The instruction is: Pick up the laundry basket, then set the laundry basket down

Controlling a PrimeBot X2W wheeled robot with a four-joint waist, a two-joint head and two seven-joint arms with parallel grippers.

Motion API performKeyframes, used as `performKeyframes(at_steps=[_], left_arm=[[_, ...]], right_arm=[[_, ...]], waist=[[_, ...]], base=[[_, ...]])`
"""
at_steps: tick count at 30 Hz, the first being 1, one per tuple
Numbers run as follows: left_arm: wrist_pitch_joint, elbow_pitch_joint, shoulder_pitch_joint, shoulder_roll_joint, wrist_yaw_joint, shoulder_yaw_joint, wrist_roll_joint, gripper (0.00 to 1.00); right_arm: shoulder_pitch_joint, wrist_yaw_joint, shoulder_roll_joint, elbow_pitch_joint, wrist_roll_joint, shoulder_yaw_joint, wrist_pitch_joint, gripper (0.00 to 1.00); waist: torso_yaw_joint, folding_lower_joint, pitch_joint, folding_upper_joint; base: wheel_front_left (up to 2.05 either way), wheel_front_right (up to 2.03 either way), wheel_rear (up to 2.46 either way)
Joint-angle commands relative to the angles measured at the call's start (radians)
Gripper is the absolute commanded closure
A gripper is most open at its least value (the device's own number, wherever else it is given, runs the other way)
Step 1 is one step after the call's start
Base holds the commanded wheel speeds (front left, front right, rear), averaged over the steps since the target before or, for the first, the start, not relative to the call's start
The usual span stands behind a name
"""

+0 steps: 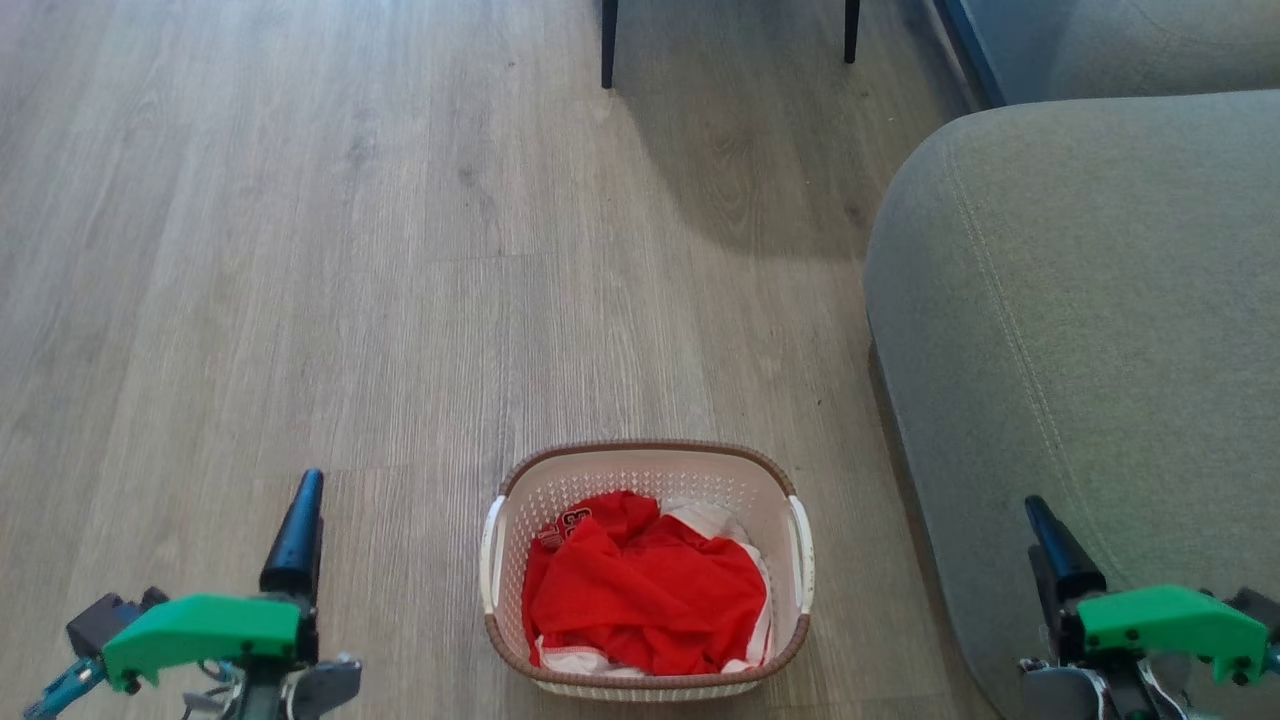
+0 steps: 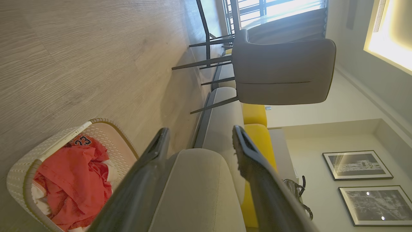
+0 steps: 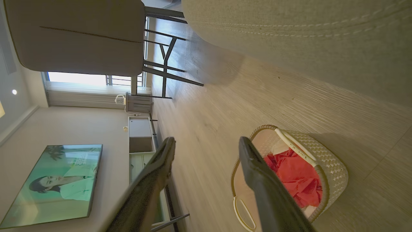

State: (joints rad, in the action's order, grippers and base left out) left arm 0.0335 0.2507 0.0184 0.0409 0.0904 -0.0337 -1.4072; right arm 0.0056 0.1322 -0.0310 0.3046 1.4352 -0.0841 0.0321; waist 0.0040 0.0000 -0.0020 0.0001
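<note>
The laundry basket [image 1: 640, 448] stands on the wood floor in the lower middle of the head view, cream-white with perforated walls, a brown rim and white side handles. Red and white clothes [image 1: 645, 590] fill it. My left gripper [image 1: 306, 485] hovers to its left and my right gripper [image 1: 1036, 508] to its right, each well apart from the handles. In the left wrist view the left gripper [image 2: 201, 130] is open and holds nothing, with the basket [image 2: 22, 167] at lower left. The right gripper [image 3: 207, 140] is likewise open, the basket [image 3: 333, 161] just beyond its right finger.
A grey sofa [image 1: 1080, 300] runs close along the basket's right side, under my right gripper. Dark chair legs [image 1: 608, 40] stand at the far end of the floor, belonging to a grey chair [image 2: 280, 71]. A wall screen [image 3: 51, 183] hangs over a low cabinet.
</note>
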Motion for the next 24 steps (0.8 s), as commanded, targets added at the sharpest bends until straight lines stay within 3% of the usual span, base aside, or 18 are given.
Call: performKeyframes(at_steps=[1,13,24], left_arm=[[-0.011,-0.051,-0.045,0.005,-0.006,0.006,0.046,0.00],[-0.047,-0.087,-0.039,0.006,-0.037,0.054,0.311,0.00],[-0.076,-0.112,-0.026,0.025,-0.066,0.088,0.471,0.00]], right_arm=[[-0.045,0.000,-0.007,-0.045,-0.049,0.011,-0.014,0.00],[-0.042,0.000,-0.009,-0.100,-0.281,0.049,-0.049,0.00],[-0.037,-0.001,-0.010,-0.133,-0.439,0.076,-0.078,0.00]], waist=[[0.001,0.0000,0.000,-0.0001],[0.003,0.0000,-0.001,-0.0001],[0.003,0.0000,-0.003,-0.0001]], base=[[0.00,0.00,0.00],[0.00,0.00,0.00],[0.00,0.00,0.00]])
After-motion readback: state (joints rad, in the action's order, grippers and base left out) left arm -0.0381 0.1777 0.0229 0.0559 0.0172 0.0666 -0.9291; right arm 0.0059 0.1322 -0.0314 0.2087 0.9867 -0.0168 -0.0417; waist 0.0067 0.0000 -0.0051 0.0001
